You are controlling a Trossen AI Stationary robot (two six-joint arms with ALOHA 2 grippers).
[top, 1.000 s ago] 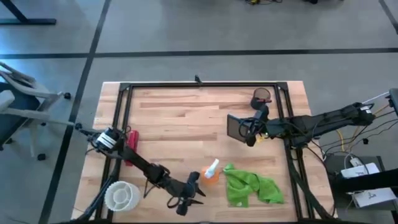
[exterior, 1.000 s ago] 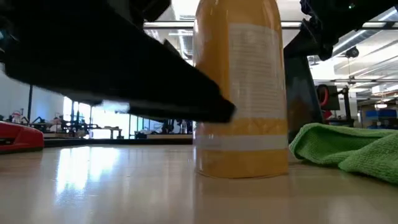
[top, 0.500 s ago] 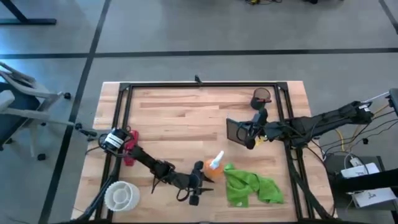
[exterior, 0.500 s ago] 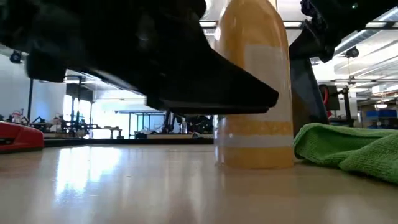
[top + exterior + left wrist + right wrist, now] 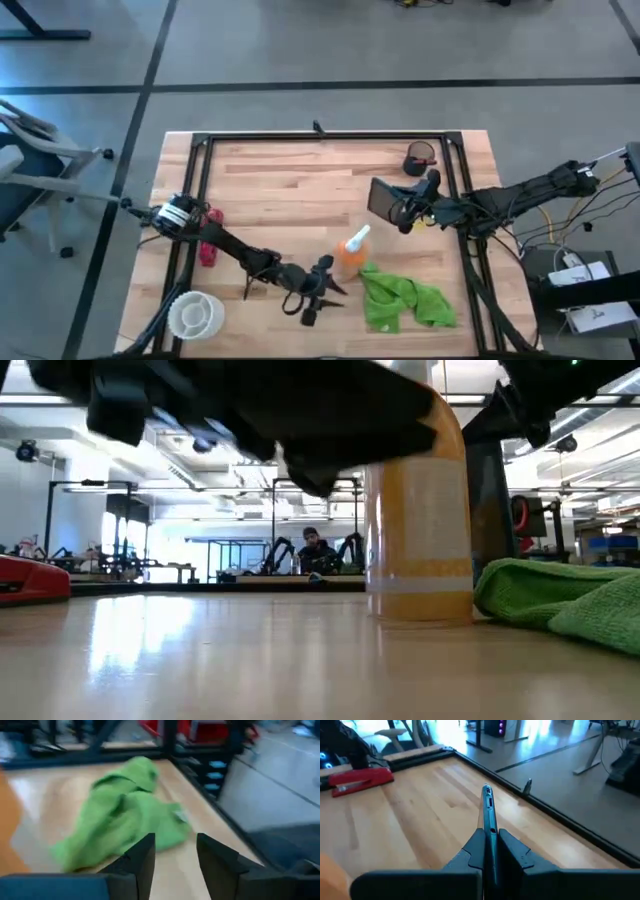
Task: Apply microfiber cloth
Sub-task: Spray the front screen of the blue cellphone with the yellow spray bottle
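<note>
Lime-green cloth lies just right of my open left gripper, its length running away rightward. My right gripper, farther off, clamps the tablet

On the table the microfiber cloth lies just right of the spray bottle — the left tool is at the bottle's other side.

Both arms are dark, skinny, jointed things, pretty much black all over. The left one has a white-and-black striped band near its base. The right arm has loose cables trailing off it, one yellow, and each gripper has two dark, flat, blocky fingers.
</note>
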